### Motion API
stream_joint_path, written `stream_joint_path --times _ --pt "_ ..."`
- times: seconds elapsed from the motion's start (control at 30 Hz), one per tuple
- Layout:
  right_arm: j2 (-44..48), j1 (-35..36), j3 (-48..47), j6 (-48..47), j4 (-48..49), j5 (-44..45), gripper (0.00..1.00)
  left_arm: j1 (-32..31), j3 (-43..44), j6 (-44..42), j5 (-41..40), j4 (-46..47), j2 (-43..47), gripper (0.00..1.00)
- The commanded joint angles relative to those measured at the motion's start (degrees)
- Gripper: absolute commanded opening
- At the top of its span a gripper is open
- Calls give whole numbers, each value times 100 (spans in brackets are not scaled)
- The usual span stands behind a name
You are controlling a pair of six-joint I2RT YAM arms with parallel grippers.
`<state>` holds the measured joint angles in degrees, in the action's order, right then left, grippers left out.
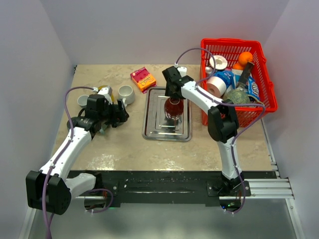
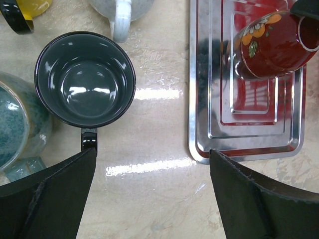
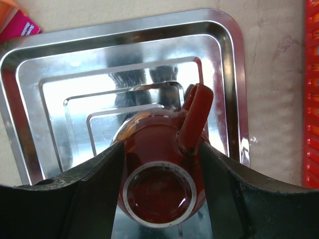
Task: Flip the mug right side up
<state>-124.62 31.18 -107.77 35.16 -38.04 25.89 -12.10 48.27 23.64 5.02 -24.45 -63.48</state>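
Observation:
A red mug [image 1: 174,107] with a flower pattern is over the steel tray [image 1: 154,127], bottom up. In the right wrist view its foot ring faces the camera and its handle points away, over the tray [image 3: 50,74]. My right gripper [image 3: 160,147] is part open around the red mug [image 3: 159,169], one finger on each side of its body. In the left wrist view the mug [image 2: 271,47] looks tilted above the tray [image 2: 209,99]. My left gripper [image 2: 153,151] is open and empty over bare table, left of the tray [image 1: 122,112].
A dark mug [image 2: 84,79] stands upright just ahead of my left fingers, with a teal mug [image 2: 15,124], a pale mug [image 2: 119,10] and a yellow one [image 2: 25,10] around it. A pink-orange box [image 1: 143,79] lies behind the tray. A full red basket [image 1: 259,55] stands at the right.

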Motion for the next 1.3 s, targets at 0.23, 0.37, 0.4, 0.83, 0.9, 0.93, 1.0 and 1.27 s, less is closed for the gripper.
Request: stream_joint_path --times 0.23,0.37,0.4,0.83,0.9,0.93,1.0,1.27 --pt "-608 -6 -720 747 -723 708 64 -21 -55 71 52 168 -6 99" --pt "-608 -15 -632 844 -565 515 64 -21 -55 62 52 160 -50 99" --pt "-590 -24 -545 852 -399 453 63 -21 -63 62 61 160 -59 99" --pt "-238 -42 256 -1352 1089 -1253 32 -21 -81 44 113 195 -129 99" --pt "-256 -33 230 -1862 966 -1437 23 -21 -81 44 140 212 -147 99" --pt "-239 -33 256 -2185 931 -1516 20 -21 -90 44 149 212 -164 99" --pt "-186 -24 422 -2599 913 -1797 18 -21 -90 44 149 221 -173 99" --pt "175 20 1143 -4261 641 -2949 10 -21 -160 18 157 256 -182 99"
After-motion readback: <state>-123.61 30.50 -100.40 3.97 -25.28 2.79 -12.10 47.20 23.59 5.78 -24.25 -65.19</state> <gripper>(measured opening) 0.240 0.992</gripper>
